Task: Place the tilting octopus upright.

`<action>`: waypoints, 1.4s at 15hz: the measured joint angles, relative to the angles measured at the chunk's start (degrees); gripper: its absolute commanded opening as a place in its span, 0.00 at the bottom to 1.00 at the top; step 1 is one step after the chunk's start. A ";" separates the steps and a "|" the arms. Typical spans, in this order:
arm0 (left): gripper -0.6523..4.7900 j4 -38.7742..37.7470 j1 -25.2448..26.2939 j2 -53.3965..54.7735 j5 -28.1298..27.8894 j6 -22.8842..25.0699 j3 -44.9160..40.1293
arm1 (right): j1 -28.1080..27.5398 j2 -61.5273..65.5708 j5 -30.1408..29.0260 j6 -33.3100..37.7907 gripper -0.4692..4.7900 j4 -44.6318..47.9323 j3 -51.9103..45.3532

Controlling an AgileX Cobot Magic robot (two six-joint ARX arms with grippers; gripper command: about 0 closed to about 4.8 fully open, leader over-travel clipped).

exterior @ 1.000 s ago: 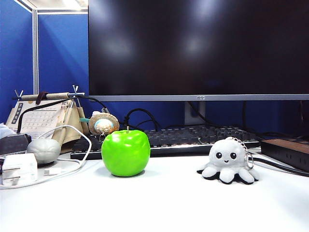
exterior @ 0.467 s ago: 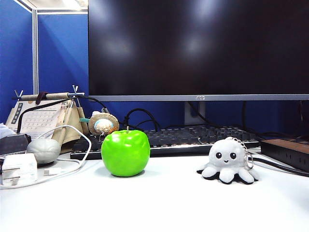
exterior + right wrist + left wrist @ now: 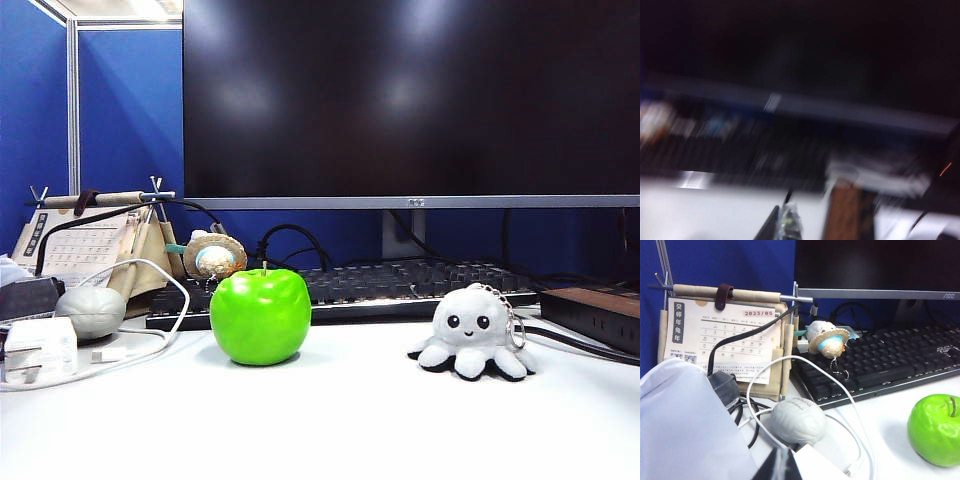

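The octopus (image 3: 472, 340), a small light-grey plush with black eyes, a smile and a metal keyring, sits upright on the white table right of centre in the exterior view. Neither arm shows in that view. My left gripper (image 3: 782, 454) is shut, with only its dark tips showing over the table's left clutter, far from the octopus. My right gripper (image 3: 788, 211) is also shut with nothing in it. Its view is smeared by motion and looks at the keyboard and monitor. No octopus can be made out in either wrist view.
A green apple (image 3: 260, 315) stands left of centre. Behind it run a black keyboard (image 3: 400, 285) and a large monitor (image 3: 410, 100). At the left are a grey lump (image 3: 90, 311), a white charger (image 3: 40, 348) with cable and a desk calendar (image 3: 725, 335). A brown-topped box (image 3: 600, 310) lies at the right.
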 measured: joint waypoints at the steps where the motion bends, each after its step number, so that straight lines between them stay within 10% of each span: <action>1: 0.16 -0.02 0.00 0.00 0.00 0.00 0.00 | -1.64 0.00 0.00 0.00 0.08 2.91 0.00; 21: 0.16 -0.09 0.00 0.00 0.00 0.00 0.00 | -11.39 -1.81 -3.13 -2.54 0.08 10.60 -7.89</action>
